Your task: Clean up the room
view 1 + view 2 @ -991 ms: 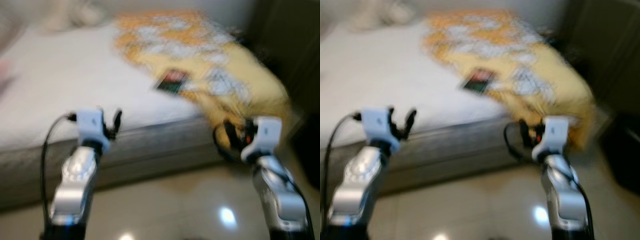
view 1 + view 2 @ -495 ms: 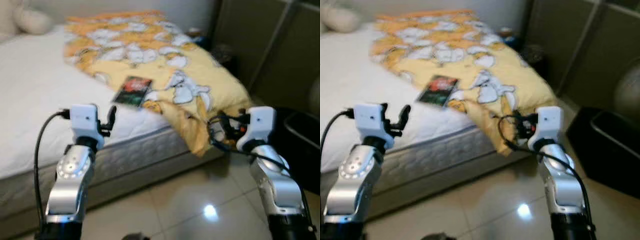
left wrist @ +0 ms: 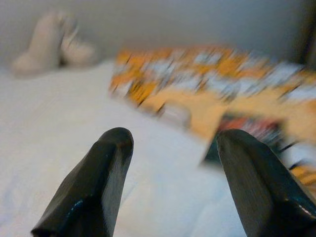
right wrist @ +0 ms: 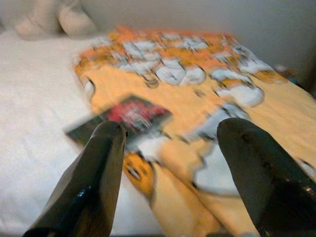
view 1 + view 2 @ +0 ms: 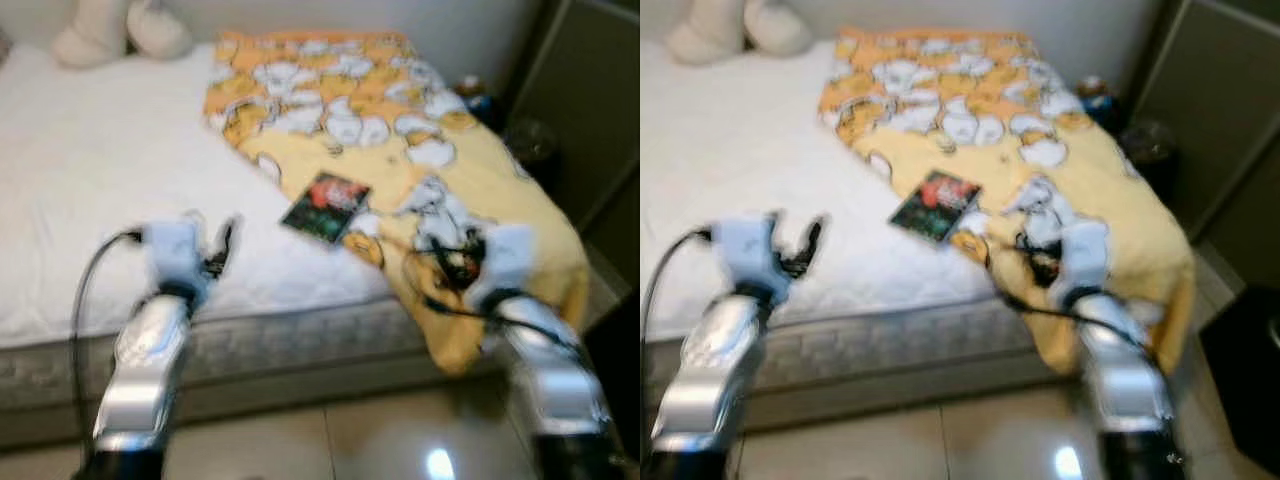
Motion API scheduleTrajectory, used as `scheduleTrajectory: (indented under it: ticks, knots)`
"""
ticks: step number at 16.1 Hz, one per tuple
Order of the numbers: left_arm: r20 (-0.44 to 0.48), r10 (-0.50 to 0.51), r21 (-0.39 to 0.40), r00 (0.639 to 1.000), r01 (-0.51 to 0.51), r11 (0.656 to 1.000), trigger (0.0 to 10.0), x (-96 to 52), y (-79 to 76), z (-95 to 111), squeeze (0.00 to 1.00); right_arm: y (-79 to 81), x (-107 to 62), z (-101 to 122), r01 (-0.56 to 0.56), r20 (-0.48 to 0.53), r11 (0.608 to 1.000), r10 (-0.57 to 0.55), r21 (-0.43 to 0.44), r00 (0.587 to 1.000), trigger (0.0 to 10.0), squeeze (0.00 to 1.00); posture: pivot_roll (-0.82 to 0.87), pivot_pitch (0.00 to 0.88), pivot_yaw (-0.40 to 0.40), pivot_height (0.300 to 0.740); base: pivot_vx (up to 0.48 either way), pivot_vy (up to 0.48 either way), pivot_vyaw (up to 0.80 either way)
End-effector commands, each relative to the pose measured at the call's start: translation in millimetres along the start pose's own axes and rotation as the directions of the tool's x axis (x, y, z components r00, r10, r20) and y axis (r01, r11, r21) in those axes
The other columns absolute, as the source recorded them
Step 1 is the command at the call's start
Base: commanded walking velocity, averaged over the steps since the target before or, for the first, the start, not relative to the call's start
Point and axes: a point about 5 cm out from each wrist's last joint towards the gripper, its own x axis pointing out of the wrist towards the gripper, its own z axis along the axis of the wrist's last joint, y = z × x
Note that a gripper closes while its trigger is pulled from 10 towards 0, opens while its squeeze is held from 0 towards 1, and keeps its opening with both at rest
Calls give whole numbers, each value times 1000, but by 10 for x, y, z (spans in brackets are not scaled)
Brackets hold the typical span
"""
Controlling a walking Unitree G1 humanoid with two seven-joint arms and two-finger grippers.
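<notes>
A bed with a white sheet stands before the robot, and a yellow-and-orange blanket with white cartoon figures covers its right side and hangs over the near right corner. A dark book with a red cover picture lies flat at the blanket's left edge, partly on the white sheet. Two pale stuffed toys sit at the far left of the bed by the wall. The left end effector is raised over the near edge of the mattress, its fingers spread apart and empty. The right end effector is raised before the hanging blanket corner, its fingers also spread with nothing between them, the book beyond them. Glossy floor tiles show below the bed.
</notes>
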Motion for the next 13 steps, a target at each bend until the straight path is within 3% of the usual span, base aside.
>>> scheduleTrajectory:
  ticks: [1, 2, 4, 6, 9, 13]
  knots:
    - [13, -46, -17, 999, 46, 999, 10000, 24, -105, -30, 0, -234, -103, -155, 110, -50, 994, -110, 5, 993, 10000, 0, -58, 0, 0, 740, 458, 0, 0]
    - [9, -44, -15, 999, 44, 999, 10000, 25, -99, -44, 0, -240, -111, -175, 116, -54, 993, -116, 10, 992, 10000, 0, -58, 0, 0, 740, 458, 0, 0]
    - [-20, -38, -12, 999, 38, 999, 10000, 2, -67, -131, 0, -221, -125, -278, 135, -81, 985, -145, -110, 986, 10000, 0, -59, 0, 7, 740, 459, 0, 0]
    - [-27, -38, -8, 999, 38, 999, 10000, -30, -57, -185, 0, -215, -124, -315, 143, -78, 979, -155, -145, 985, 10000, 0, -62, 0, 10, 740, 461, 0, 0]
    - [-28, -34, -12, 999, 34, 999, 10000, -86, -58, -241, 0, -111, -189, -303, 28, -34, 1000, -28, -12, 999, 10000, 0, -62, 0, 4, 740, 460, 0, 0]
    - [-30, -53, -15, 998, 53, 999, 10000, -117, -109, -272, 0, -106, -220, -379, 19, -67, 999, -21, -27, 998, 10000, 0, -63, 0, -1, 740, 456, 0, 0]
